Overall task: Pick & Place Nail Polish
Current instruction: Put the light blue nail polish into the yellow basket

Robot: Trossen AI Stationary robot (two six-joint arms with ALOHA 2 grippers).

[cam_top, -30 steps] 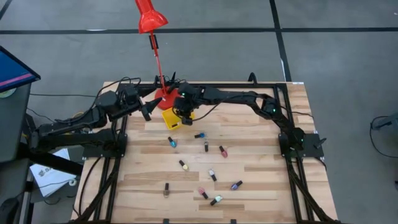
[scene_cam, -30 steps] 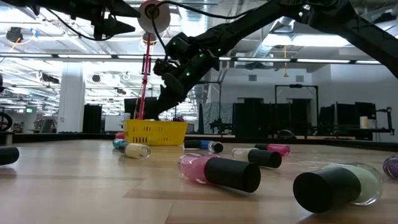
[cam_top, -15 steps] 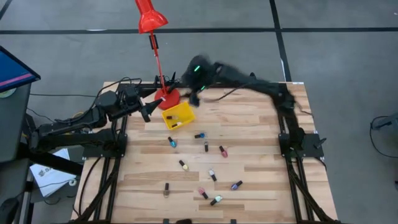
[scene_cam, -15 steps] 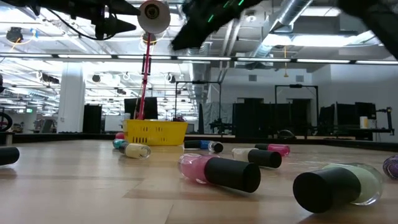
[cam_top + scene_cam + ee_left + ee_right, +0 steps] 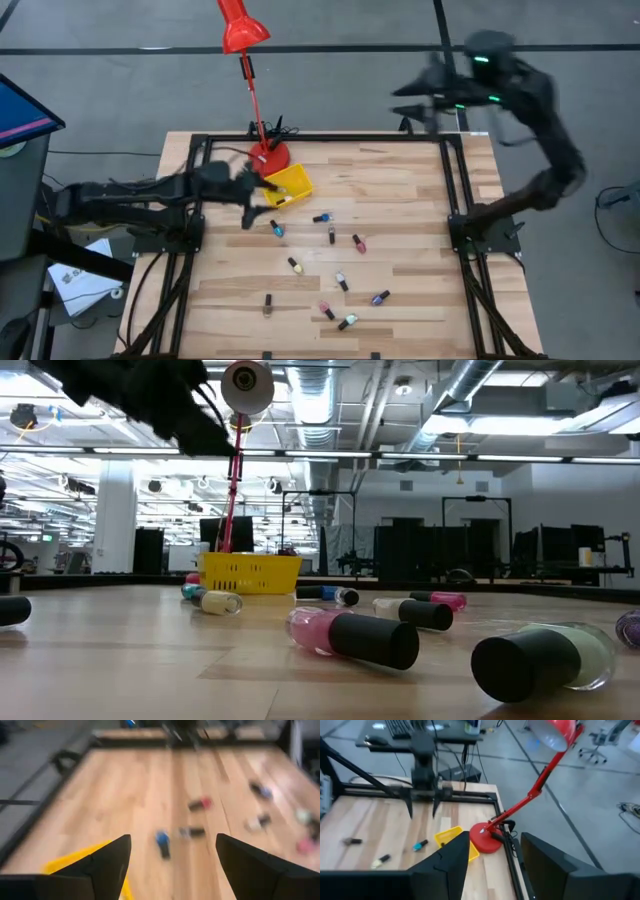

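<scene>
While the left gripper swings in beside the yellow tray, fingers spread wide and empty, the nail polish lies scattered across the table. The right gripper hangs high off the far edge, fingers parted, holding nothing. Risk: a fast approach clips the tray or sends the blue bottle rolling!

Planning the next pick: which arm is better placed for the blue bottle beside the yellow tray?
Left. Its open gripper hovers by the yellow tray, near the blue bottle. The right gripper is raised beyond the table's far edge.
</scene>
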